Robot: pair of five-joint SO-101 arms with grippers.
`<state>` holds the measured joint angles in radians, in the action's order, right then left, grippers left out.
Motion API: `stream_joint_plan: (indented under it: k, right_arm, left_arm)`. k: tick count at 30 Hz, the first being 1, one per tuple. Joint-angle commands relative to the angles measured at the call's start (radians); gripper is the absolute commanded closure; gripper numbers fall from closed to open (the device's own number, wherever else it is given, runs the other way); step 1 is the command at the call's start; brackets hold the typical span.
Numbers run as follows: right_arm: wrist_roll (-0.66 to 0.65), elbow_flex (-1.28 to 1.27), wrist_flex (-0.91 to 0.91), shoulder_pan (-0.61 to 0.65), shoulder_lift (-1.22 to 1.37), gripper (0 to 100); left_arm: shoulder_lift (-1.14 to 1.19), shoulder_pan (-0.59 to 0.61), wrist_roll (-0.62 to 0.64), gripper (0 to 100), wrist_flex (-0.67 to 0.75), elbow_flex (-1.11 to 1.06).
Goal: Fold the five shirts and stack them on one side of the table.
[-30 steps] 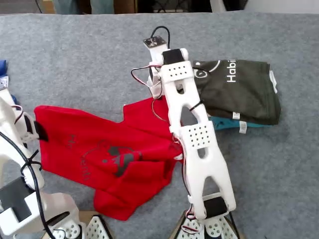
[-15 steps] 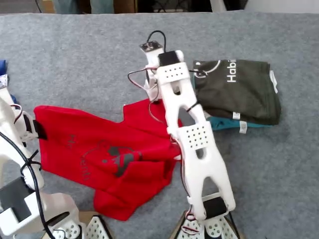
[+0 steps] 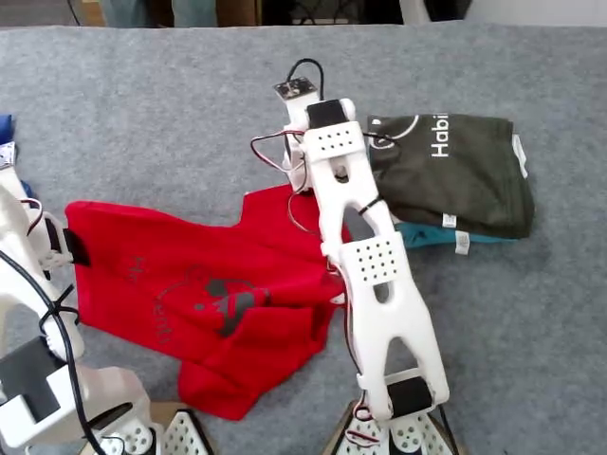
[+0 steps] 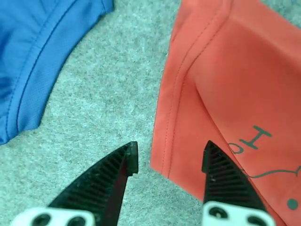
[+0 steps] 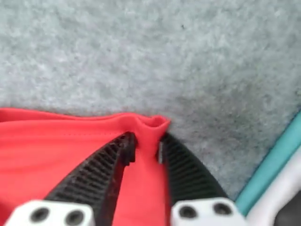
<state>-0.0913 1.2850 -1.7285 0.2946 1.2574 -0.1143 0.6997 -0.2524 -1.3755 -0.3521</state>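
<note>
A red shirt [image 3: 199,284] lies spread and rumpled on the grey table, left of centre. My right gripper [image 5: 146,148] is shut on the shirt's far corner [image 5: 150,125], which bunches between the black fingers. In the high view that arm stretches from the near edge to this corner [image 3: 285,194]. My left gripper [image 4: 169,160] hangs open over the red shirt's left hem [image 4: 171,141], one finger [image 4: 120,169] over bare felt, the other over red cloth. A blue shirt [image 4: 33,52] lies just beyond. A folded dark green shirt [image 3: 450,171] sits on a folded teal one [image 3: 436,237] at the right.
The left arm [image 3: 28,256] stands at the table's left edge, with a sliver of the blue shirt [image 3: 5,128] beside it. Bare grey felt [image 3: 142,104] stretches across the far side and the near right corner.
The right arm swung slightly left and then back. The red shirt's far corner has shifted a little to the right and away. The left arm has stayed put.
</note>
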Motion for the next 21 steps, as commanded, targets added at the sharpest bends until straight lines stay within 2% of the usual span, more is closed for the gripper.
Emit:
stream_joint_plan:
  k: [1, 10, 13, 15, 17, 21]
  right_arm:
    - [-0.003, -0.007, 0.003, 0.02, 0.015, 96.9]
    - [0.003, 0.142, -0.037, 0.02, -0.048, 98.4]
    - [0.003, 0.139, -0.037, 0.008, -0.116, 98.4]
    - [0.005, 0.136, -0.037, -0.014, -0.148, 98.4]
    - [0.029, 0.145, -0.035, -0.06, -0.159, 98.4]
    - [0.04, 0.189, -0.017, -0.155, -0.154, 98.4]
  left_arm:
    - [-0.005, -0.008, 0.012, 77, 0.002, 0.008]
    - [-0.014, -0.016, 0.018, 77, 0.0, 0.027]
    - [-0.006, -0.007, 0.143, 76, -0.006, 0.074]
    - [-0.005, -0.018, 0.172, 76, -0.051, 0.122]
    - [-0.005, -0.054, 0.192, 76, -0.1, 0.177]
    - [-0.005, -0.113, 0.342, 76, -0.141, 0.269]
